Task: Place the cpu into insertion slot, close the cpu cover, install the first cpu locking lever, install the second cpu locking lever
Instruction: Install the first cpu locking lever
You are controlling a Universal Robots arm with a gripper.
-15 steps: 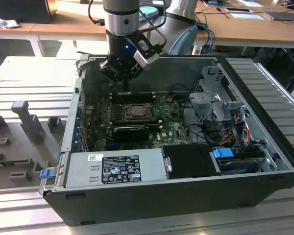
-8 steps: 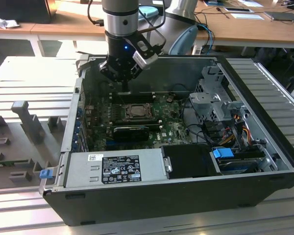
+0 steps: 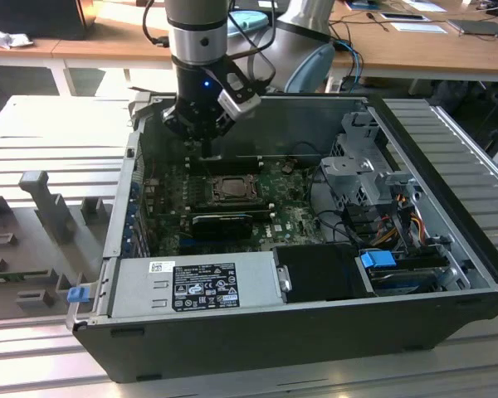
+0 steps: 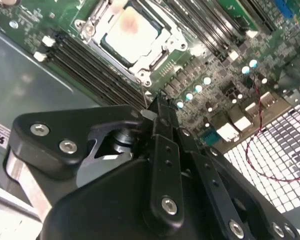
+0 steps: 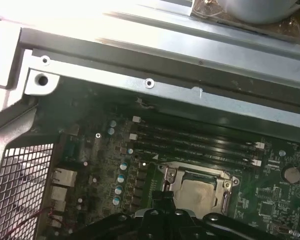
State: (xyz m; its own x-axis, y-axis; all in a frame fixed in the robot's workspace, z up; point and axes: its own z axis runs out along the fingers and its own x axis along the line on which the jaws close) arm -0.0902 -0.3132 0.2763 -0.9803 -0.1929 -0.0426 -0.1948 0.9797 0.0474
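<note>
Black gripper [image 4: 157, 102]: my fingers pressed together, pinching nothing I can make out, tip low over the green circuit board [image 4: 205, 65]. Close beside the tip, the small pale silvery-beige square cpu [image 4: 129, 34] sits in the dark, silver-rimmed insertion slot [image 3: 251, 192]. The thin silver frame-shaped cpu cover [image 5: 224, 192] looks shut around it. Locking levers: likely still to do, too fine to judge.
</note>
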